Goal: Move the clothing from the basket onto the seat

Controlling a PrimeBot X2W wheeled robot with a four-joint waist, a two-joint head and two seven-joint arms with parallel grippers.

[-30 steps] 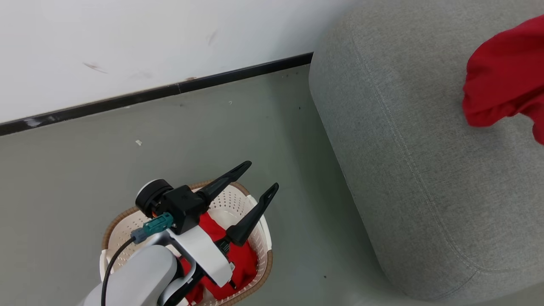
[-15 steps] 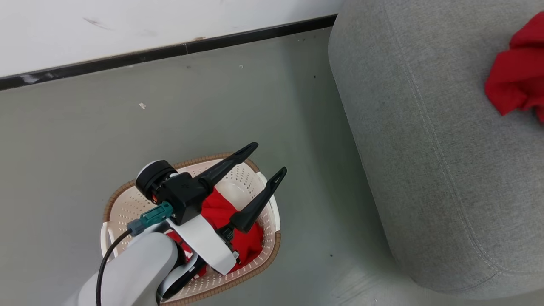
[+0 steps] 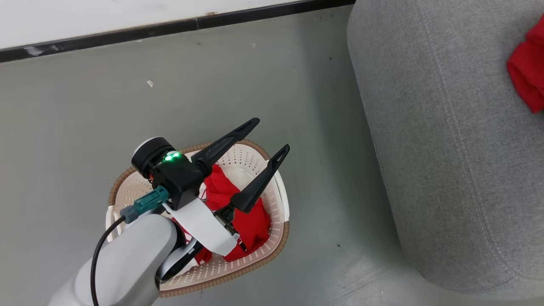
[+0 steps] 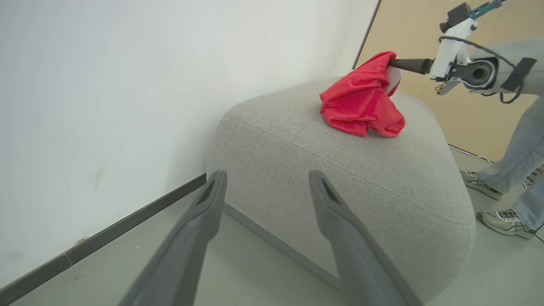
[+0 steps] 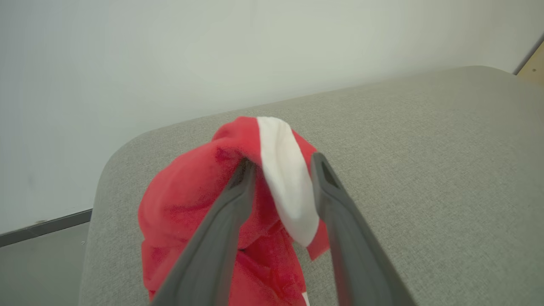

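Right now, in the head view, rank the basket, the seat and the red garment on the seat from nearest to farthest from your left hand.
1. Basket: directly under the left hand, lower left of the view.
2. Seat: off to the right, apart from the basket.
3. Red garment: on the seat, at the far right edge.

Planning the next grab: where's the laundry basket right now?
Head view, lower left: the laundry basket sits on the floor beneath the open left gripper, left of the grey sofa, with red clothing inside.
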